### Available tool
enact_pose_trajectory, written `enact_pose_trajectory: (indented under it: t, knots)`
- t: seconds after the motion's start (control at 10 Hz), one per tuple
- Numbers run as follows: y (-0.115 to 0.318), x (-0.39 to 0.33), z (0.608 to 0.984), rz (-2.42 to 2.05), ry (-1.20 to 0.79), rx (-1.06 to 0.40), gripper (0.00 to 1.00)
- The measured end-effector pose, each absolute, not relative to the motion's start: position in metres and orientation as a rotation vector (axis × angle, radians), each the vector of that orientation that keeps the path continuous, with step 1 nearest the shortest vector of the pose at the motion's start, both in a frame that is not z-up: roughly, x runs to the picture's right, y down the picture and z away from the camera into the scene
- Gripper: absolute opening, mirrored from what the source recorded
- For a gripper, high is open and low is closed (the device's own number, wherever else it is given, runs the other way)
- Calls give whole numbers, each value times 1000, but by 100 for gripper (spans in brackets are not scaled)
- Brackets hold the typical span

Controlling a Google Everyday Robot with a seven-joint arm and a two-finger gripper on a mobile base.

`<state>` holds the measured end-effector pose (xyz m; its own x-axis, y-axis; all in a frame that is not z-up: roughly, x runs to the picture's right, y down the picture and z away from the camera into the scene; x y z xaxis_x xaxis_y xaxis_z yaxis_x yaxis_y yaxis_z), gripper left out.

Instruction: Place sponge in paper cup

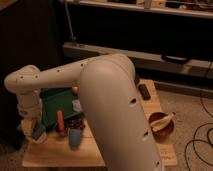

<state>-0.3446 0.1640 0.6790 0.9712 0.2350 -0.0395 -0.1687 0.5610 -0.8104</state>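
Tool [36, 131] w/ sponge [38, 131] over paper cup [40, 136], table's [55, 152] left edge.

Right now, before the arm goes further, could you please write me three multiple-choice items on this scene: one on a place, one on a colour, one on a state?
1. Where is the gripper?
A. low at the left end of the table
B. above the bowl
C. up by the shelf

2. What colour is the flat tray under the arm?
A. red
B. green
C. white

3. In what state is the red-brown bowl?
A. overturned
B. empty
C. upright, with a yellow thing in it

Answers:
1 A: the gripper hangs low over the left end of the table, far from the bowl.
2 B: the tray shows dark green beside the arm.
3 C: the bowl stands open side up at the right end, and the yellow thing lies across it.
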Motion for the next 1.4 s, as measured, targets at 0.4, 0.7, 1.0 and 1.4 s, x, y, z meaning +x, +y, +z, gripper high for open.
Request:
enact_pose_trajectory:
  t: [0.4, 0.7, 1.0, 1.4]
  knots:
    - [166, -347, 684, 229, -47, -943, 46]
    - [170, -346, 687, 227, -38, -946, 79]
    - [173, -348, 689, 220, -43, -948, 80]
    - [176, -349, 689, 227, -40, -954, 80]
